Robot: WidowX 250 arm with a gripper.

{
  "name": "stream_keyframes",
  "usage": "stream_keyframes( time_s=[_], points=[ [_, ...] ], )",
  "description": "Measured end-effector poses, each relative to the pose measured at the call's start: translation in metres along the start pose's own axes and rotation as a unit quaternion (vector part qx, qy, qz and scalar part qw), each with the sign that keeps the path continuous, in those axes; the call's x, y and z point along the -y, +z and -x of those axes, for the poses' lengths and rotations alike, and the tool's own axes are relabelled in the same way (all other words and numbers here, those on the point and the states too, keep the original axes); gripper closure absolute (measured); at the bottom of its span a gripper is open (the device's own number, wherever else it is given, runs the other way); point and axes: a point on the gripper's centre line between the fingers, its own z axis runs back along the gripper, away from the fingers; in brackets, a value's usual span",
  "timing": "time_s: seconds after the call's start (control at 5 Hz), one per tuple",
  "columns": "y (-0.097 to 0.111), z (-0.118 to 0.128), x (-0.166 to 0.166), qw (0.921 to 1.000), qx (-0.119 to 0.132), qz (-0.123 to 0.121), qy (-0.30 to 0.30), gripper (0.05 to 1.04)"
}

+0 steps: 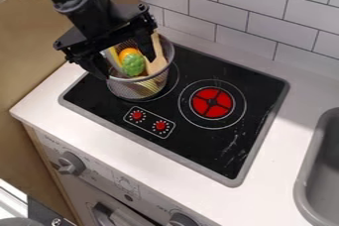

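A white counter (pixel 271 170) — 1 black, gray-rimmed cooktop (pixel 165 108) lies on it.

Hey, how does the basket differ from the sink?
The basket is see-through mesh; the sink has solid walls. The basket has a round rim, while the sink's runs straighter into a curved corner. The basket is over the stove; the sink is set into the counter. Both look grey.

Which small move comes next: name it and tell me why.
I'd likely ease the end effector down a little, slowly and kept open. Its fingers look spread to either side of the bumpy green toy in the mesh basket, not closed on it. One finger is close to the basket's left rim, the other near the wooden utensil, so care seems wise.
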Motion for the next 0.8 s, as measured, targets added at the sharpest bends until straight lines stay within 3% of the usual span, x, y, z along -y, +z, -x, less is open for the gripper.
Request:
stream_keyframes(
  time_s=[0.2, 0.4, 0.6, 0.8],
  points=[
    [-0.005, 0.004, -0.002, 1.0, -0.009, -0.003, 0.003, 0.083],
    [-0.033, 0.0, 0.003, 0.9999, -0.007, -0.005, 0.011, 0.083],
    [-0.047, -0.015, 0.012, 0.9996, 0.023, 0.017, -0.005, 0.083],
    [-0.056, -0.022, 0.012, 0.9989, 0.034, 0.025, -0.022, 0.083]
  ],
)
